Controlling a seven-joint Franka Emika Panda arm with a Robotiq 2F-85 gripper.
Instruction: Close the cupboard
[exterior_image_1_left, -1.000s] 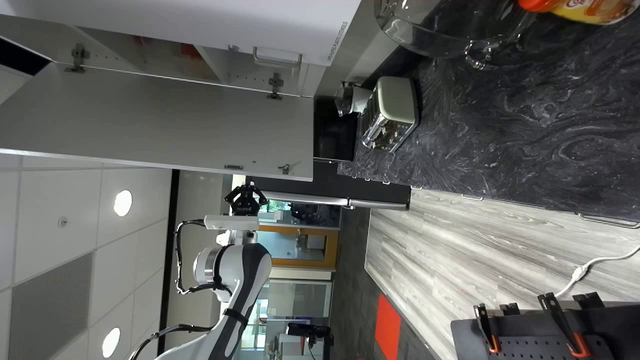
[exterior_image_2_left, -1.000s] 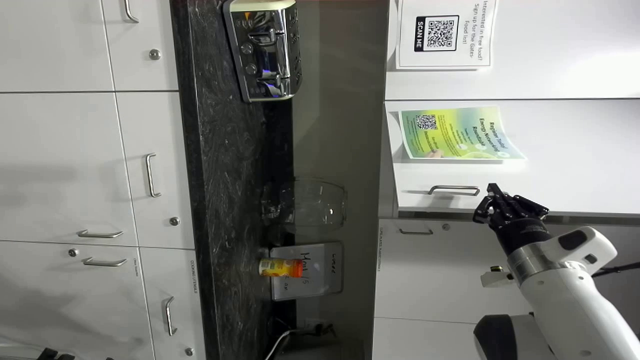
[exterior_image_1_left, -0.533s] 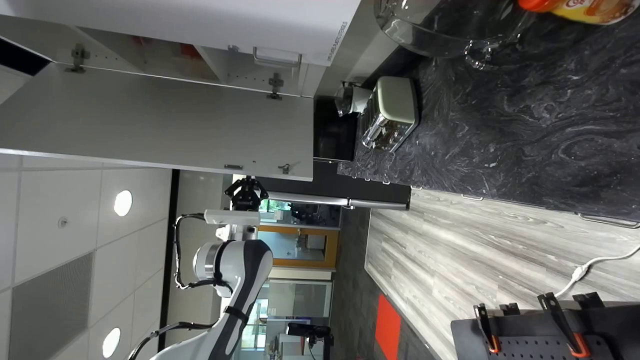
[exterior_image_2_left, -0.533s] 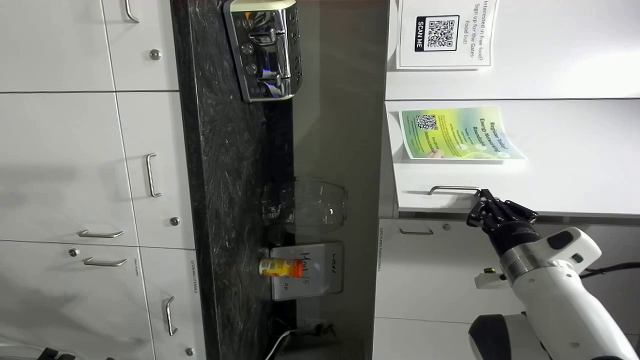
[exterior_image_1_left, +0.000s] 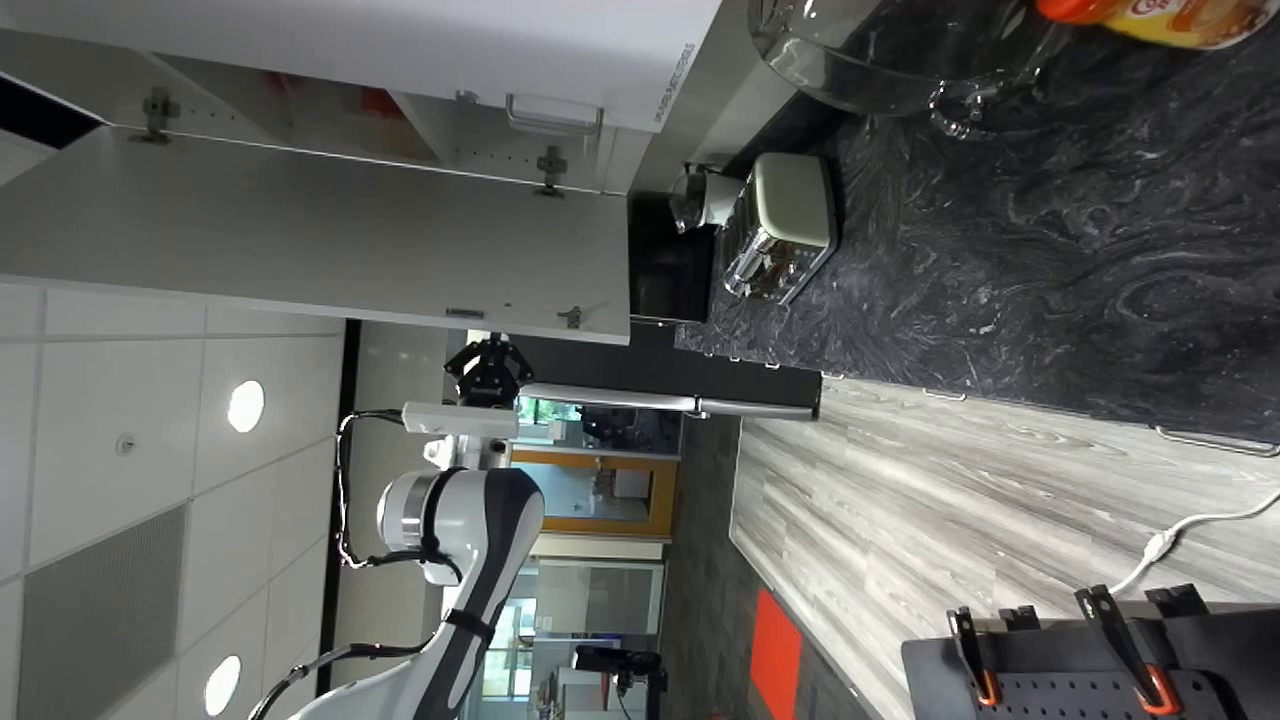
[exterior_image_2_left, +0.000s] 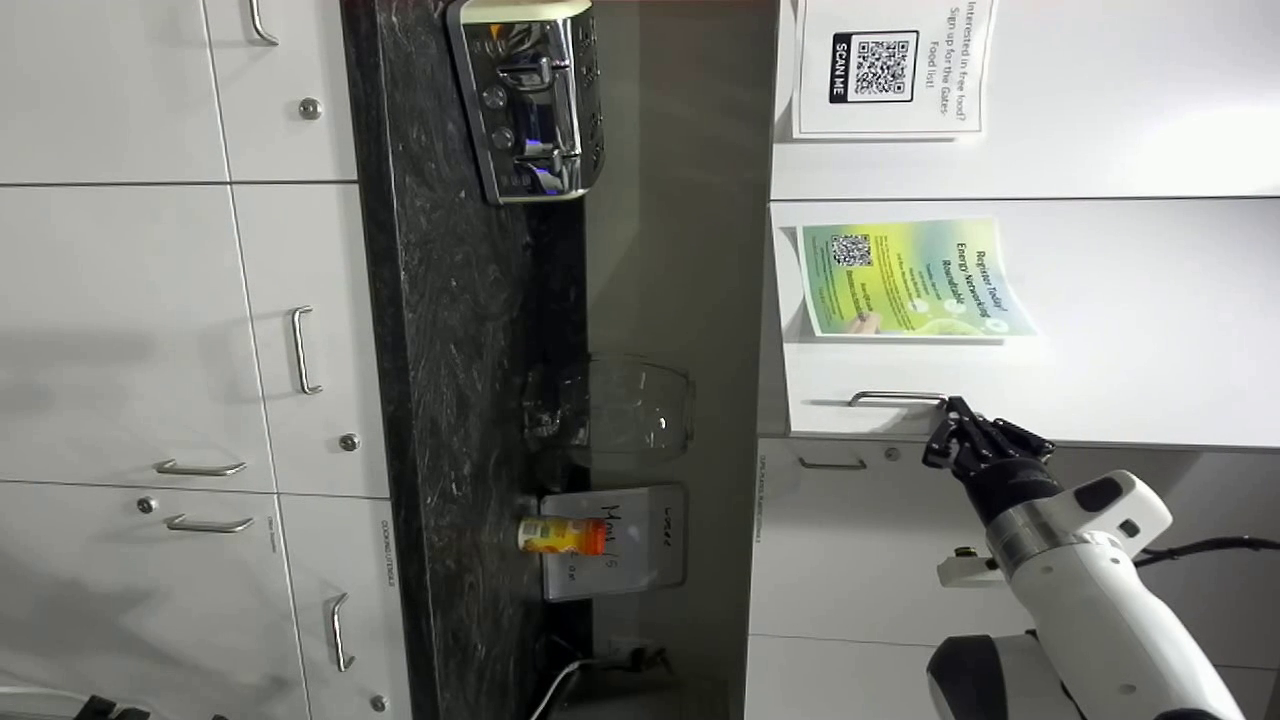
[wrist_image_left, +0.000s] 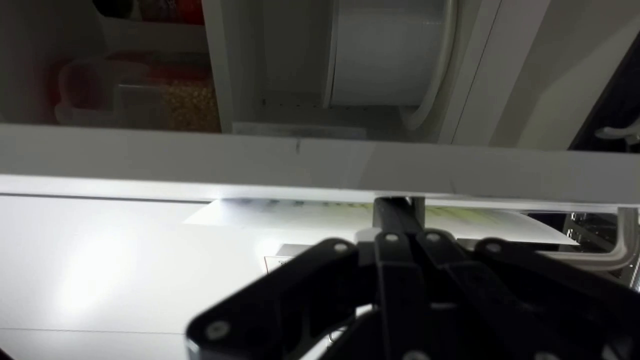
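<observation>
The cupboard's pale grey-white door stands open in both exterior views, its inner face (exterior_image_1_left: 300, 240) with small dark fittings in one and its front (exterior_image_2_left: 1130, 350) with a metal handle (exterior_image_2_left: 895, 397) in the other. The wrist view shows the door's edge (wrist_image_left: 200, 155) and the handle (wrist_image_left: 626, 235). The open inside (wrist_image_left: 295, 50) holds a round white thing and red and clear containers. My black gripper is at the handle's end, on the door's front side, in an exterior view (exterior_image_2_left: 948, 410) and the wrist view (wrist_image_left: 400, 212). Its fingers are together, against or right beside the handle's end. The door edge hides the tips.
A neighbouring cabinet door (exterior_image_1_left: 400, 50) is beside the opening. A toaster (exterior_image_2_left: 540, 100), a glass jar (exterior_image_2_left: 640, 405) and an orange-lidded container (exterior_image_2_left: 560, 535) stand on the black marbled worktop (exterior_image_2_left: 450, 350). A green flyer (exterior_image_2_left: 910, 280) is stuck on the cupboard door.
The gripper has moved onto the handle's end. In the last half second the door has swung a little toward the cupboard body, with the gripper moving along with it.
</observation>
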